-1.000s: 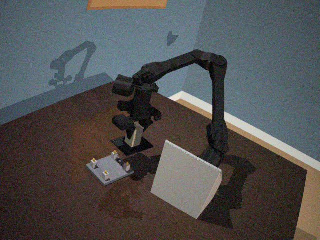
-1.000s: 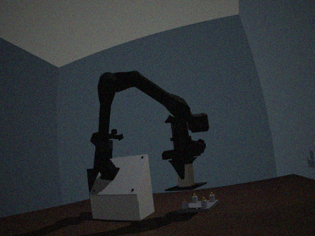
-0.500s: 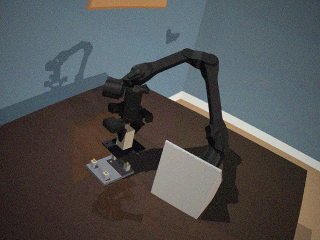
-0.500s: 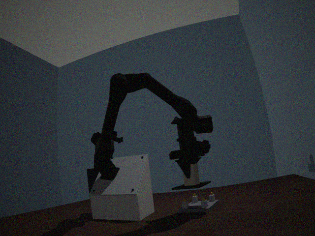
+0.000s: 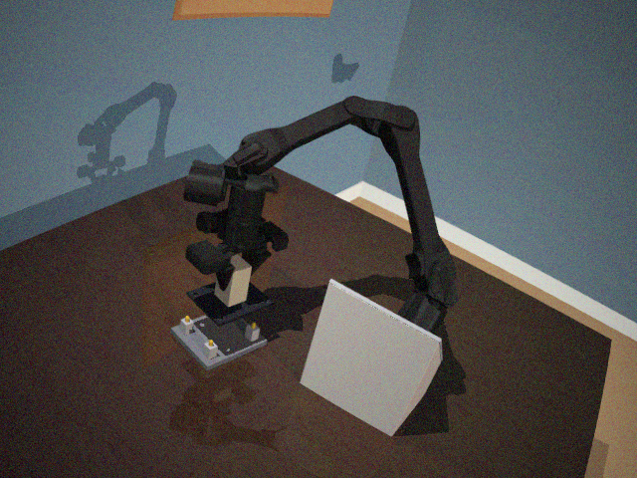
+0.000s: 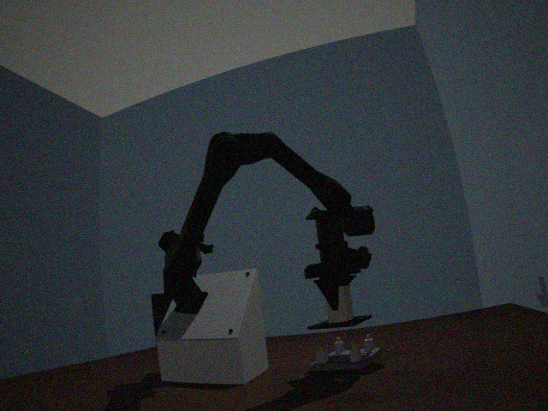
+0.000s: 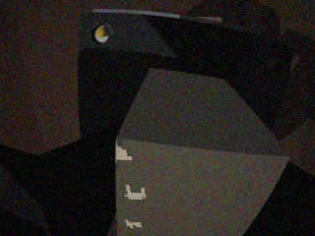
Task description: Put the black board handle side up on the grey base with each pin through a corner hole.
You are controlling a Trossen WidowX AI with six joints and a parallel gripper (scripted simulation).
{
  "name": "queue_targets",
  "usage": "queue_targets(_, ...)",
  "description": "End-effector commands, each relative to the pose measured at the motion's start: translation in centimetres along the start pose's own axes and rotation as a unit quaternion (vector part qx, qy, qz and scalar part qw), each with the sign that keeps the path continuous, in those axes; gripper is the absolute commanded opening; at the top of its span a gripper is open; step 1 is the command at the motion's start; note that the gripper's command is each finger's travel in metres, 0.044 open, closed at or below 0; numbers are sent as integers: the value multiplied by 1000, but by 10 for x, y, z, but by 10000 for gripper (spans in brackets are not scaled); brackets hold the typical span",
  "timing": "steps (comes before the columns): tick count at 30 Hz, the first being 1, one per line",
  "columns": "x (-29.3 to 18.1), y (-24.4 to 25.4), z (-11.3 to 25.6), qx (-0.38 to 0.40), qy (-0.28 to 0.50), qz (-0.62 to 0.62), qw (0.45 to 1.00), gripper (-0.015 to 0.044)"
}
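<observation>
Four gold pins (image 5: 210, 343) (image 6: 368, 336) (image 7: 101, 31) on pale square posts (image 5: 210, 350) (image 6: 338, 346) await the flat black board (image 5: 205, 303) (image 6: 318, 326) (image 7: 113, 84); it's in the air above the grey rectangular base (image 5: 191, 351) (image 6: 341, 366) (image 7: 133, 13), not seated. Black fingers (image 5: 223, 280) (image 6: 331, 296) are clamped on its beige square handle (image 5: 237, 288) (image 6: 345, 305) (image 7: 197, 182), handle side up. Step in hand, my read: alignment over the posts, before lowering. Wrist view has a gold pin and a bit of pale post showing through the upper-left hole, so that corner looks roughly lined up, but the view is slanted, so don't take it as proof. Next move should be: trim position and yaw, keep board level, straight down, no release until all four posts carry it. Risk: one corner catches a pin tip and the board tilts or twists in the grip. Hidden: fourth post is behind the board in the top view; handle blocks the near holes in the wrist view, and the upper-right one is too dark to check. Exterior view is dim; it shows a clear gap between board and pins, but hole-to-pin match can't be judged there.
</observation>
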State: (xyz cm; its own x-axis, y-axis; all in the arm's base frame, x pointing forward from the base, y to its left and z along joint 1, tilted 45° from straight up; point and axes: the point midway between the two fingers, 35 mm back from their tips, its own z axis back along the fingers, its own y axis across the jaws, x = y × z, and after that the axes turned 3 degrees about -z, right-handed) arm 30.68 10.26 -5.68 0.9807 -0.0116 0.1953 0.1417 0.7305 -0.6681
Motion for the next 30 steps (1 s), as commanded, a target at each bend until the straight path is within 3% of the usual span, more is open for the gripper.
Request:
queue_targets(1,-1,12,1,2,-1,2,1000,0)
queue_targets(30,-1,18,-9,0,-1,5,1000,0)
